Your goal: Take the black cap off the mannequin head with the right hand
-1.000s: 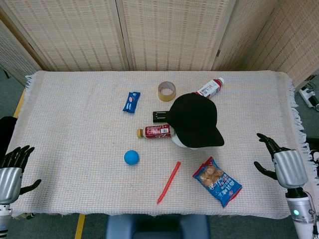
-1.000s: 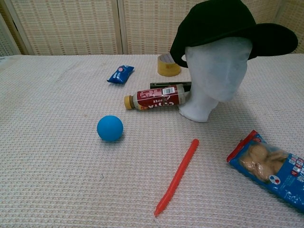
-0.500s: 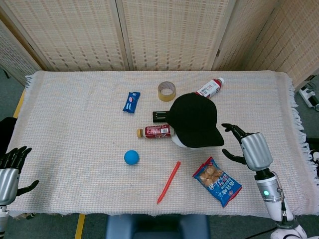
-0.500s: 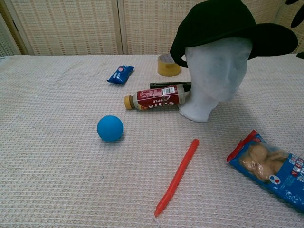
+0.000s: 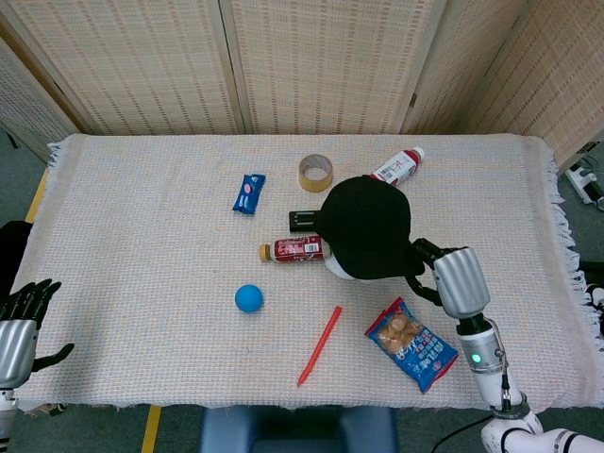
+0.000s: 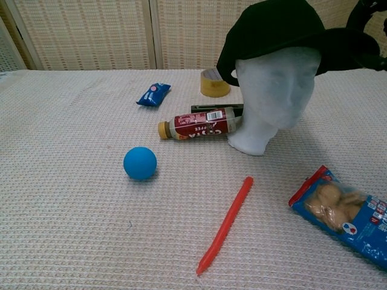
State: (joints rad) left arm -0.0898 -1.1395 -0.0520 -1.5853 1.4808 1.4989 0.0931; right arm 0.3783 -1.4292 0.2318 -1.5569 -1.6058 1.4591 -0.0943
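Right hand [image 5: 451, 276] sits right of centre, fingers at the black cap [image 5: 366, 225] brim; grip cannot be confirmed. Cap sits on the mannequin head [image 6: 275, 96].

1. The cap [image 5: 366, 226] is black with a rounded crown and a broad brim. It sits on the head [image 6: 272, 99], pulled low over the brow, with the brim [image 6: 341, 49] jutting toward the robot's right side. In the chest view the brim's far tip merges with dark fingers there, so whether they touch it cannot be told.
2. The head is a plain white foam mannequin, upright on its neck on the woven cloth, right of the table's middle. Its face is turned toward the near right. From above only a sliver of white [image 5: 342, 271] shows beneath the cap.
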